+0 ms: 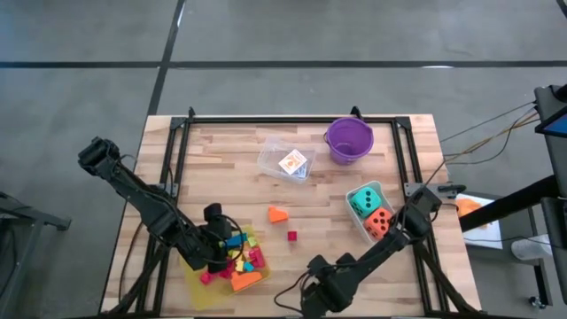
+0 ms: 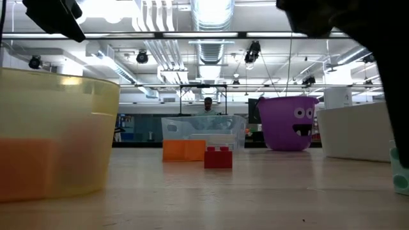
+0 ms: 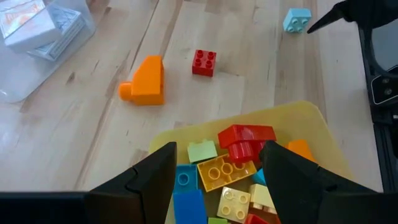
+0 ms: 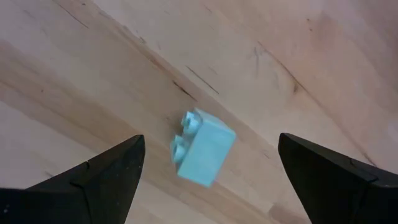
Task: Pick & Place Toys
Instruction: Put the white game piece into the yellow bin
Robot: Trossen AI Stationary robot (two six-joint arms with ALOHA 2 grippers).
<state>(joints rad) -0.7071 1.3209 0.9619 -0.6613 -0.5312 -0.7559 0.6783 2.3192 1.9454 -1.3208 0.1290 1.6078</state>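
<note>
— Where is the left gripper (image 3: 214, 171) now?

— It is above the yellow tray (image 3: 298, 118). Its fingers (image 3: 152, 180) are apart and grip nothing. Between and just below them lies the heap of bricks (image 3: 230, 174): yellow, blue, green, red.

— And beyond the fingers?

— On the wood beyond the tips I see an orange wedge (image 3: 146, 81) and, near it, a small red brick (image 3: 204, 63). The clear tub (image 3: 37, 43) with card packs (image 3: 28, 15) is farther away.

— What is the right gripper (image 4: 208, 165) doing?

— It hangs low over the table with its fingers (image 4: 106, 174) wide open. A pale blue brick (image 4: 202, 149) lies between them, touching neither one. It rests on the table.

— The dice?

— Teal die (image 1: 364, 199) and orange die (image 1: 379, 222) sit in a tub, well apart from both grippers.
</note>
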